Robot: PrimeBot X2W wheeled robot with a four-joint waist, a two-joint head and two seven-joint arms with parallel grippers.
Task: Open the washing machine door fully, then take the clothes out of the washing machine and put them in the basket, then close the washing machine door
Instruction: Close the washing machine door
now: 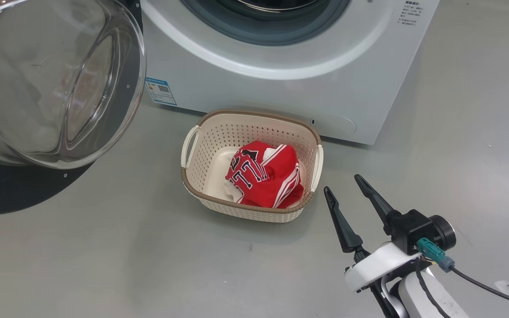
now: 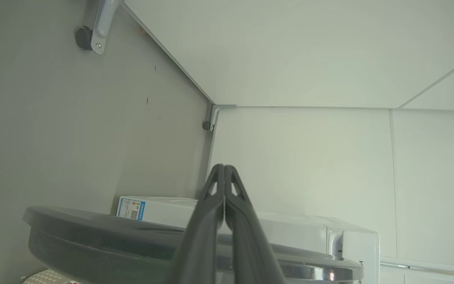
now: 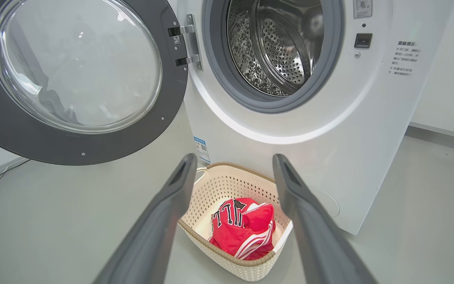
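The washing machine (image 1: 281, 88) (image 3: 309, 118) stands with its door (image 1: 51, 84) (image 3: 77, 71) swung wide to the left; the steel drum (image 3: 278, 47) shows no fabric. The red clothes (image 1: 265, 174) (image 3: 244, 228) lie bunched inside the cream basket (image 1: 201, 168) (image 3: 215, 185) on the floor before the machine. My right gripper (image 1: 345, 185) (image 3: 233, 157) hangs open and empty just right of the basket. In the left wrist view my left gripper (image 2: 224, 167) is shut with nothing in it, above the door's dark rim (image 2: 105, 232), pointing at the wall.
Grey floor (image 1: 104, 265) spreads in front of and to the right of the machine. White wall panels (image 2: 309, 157) and a grey bracket (image 2: 97, 23) sit behind the door. A cable (image 1: 480, 282) trails from my right wrist.
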